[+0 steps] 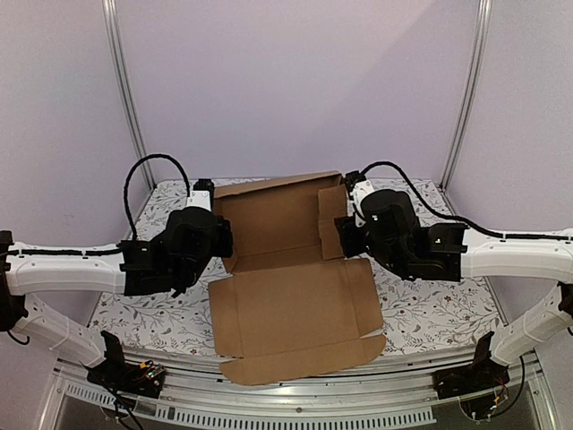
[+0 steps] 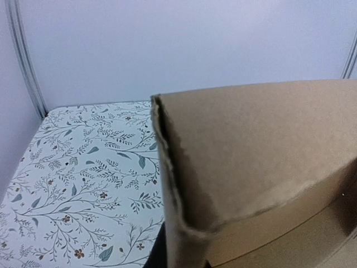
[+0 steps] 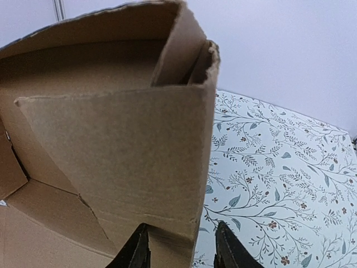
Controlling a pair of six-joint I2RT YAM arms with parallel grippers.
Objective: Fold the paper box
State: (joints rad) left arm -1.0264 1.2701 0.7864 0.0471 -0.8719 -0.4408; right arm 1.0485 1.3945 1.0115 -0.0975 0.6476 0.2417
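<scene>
The box (image 1: pixel 291 309) lies mid-surface (image 1: pixel 421 309), its near half flat and its far half raised with the side walls up. The right claw (image 3: pixel 183 252) is spread astride the right wall's lower corner. The left claw (image 1: pixel 217 237) sits by the left wall, and I cannot tell its state. Ungripped, the walls may spring open, and uneven pushing may skew the sheet. The right wrist and top views show the flap (image 3: pixel 178 50) inside the corner; only the top view shows the flat half.

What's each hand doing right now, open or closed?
Left hand: cannot be told; fingers hidden by the paper box.
Right hand: open, straddling a wall of the box.
</scene>
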